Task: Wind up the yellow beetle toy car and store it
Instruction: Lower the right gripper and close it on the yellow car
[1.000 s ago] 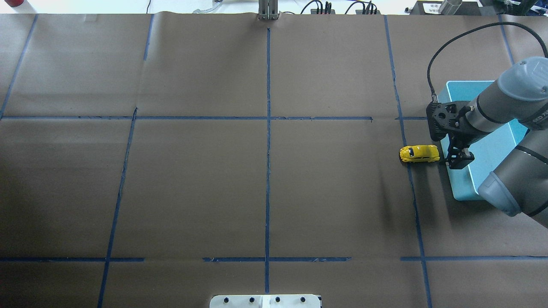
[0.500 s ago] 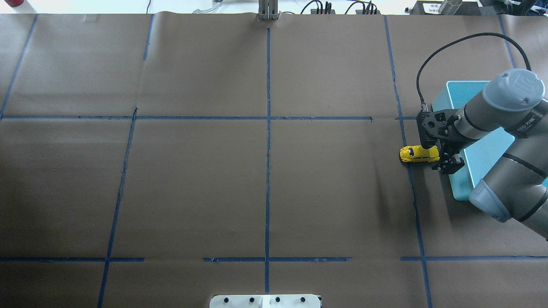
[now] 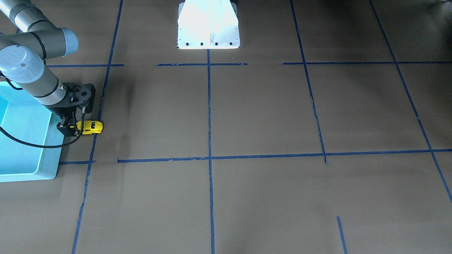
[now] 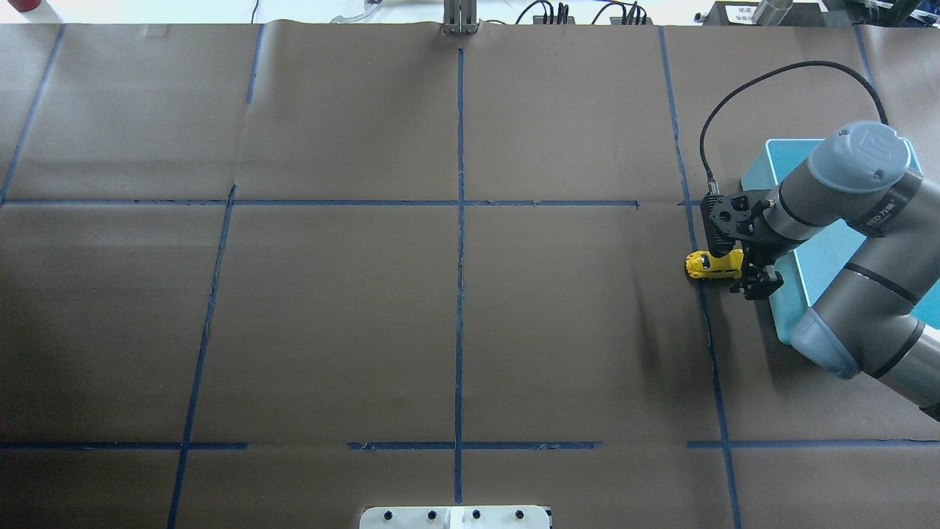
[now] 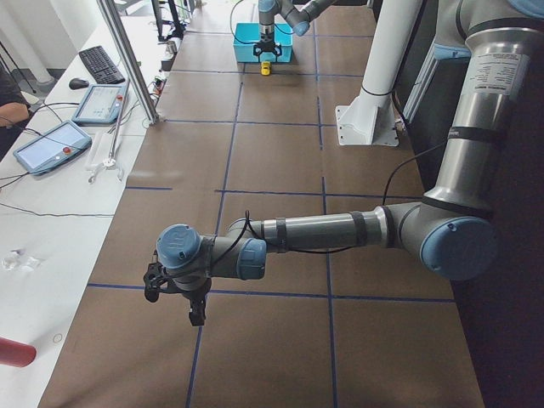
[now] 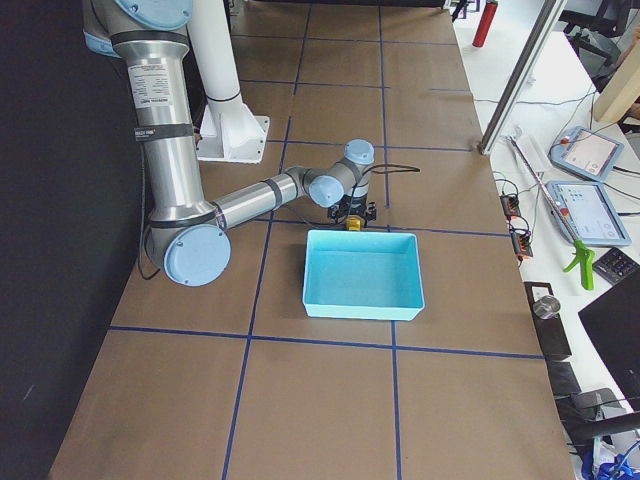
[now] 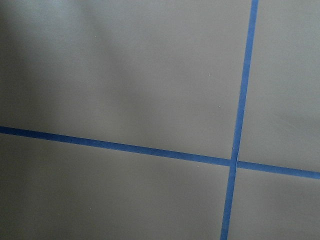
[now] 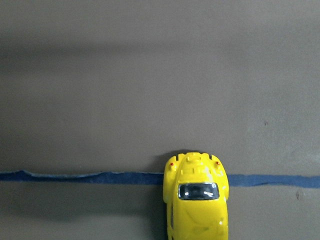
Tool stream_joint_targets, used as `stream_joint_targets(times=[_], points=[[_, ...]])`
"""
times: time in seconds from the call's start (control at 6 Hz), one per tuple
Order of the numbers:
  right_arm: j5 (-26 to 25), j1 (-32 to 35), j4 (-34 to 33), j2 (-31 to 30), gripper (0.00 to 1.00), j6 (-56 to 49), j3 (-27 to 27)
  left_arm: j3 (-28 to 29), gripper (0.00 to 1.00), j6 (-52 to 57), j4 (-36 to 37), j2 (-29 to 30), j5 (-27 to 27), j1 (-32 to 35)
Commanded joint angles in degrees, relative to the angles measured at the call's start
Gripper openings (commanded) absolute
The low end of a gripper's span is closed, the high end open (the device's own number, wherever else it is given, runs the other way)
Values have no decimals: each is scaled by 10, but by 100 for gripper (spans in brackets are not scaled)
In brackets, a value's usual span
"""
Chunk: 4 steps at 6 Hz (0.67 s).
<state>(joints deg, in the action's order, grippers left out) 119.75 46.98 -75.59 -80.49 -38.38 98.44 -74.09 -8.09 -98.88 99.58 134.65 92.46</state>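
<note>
Brown paper [image 4: 330,316] under the yellow beetle toy car [image 4: 711,264], astride a blue tape line [image 8: 75,177], just left of the light-blue bin [image 3: 53,165]. Low over its rear, the right gripper [image 4: 745,268], jaws spread, not clamped. Far left, the left gripper [image 5: 197,316]; jaws impossible to judge.

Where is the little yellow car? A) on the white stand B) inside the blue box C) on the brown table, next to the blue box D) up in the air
C: the yellow beetle toy car sits on the table, across a blue tape line, outside the light-blue bin.
</note>
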Motion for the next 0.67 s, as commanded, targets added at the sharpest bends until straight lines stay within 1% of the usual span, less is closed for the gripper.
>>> stream_joint_targets(times=[0.0, 0.33, 0.5], points=[[-7, 0, 0, 12, 100, 0, -17, 0, 100, 0, 0, -1, 0, 0], [-7, 0, -1, 11, 100, 2, -20, 0, 100, 0, 0, -1, 0, 0], [-2, -1, -1, 10, 84, -4, -26, 0, 100, 0, 0, -1, 0, 0]])
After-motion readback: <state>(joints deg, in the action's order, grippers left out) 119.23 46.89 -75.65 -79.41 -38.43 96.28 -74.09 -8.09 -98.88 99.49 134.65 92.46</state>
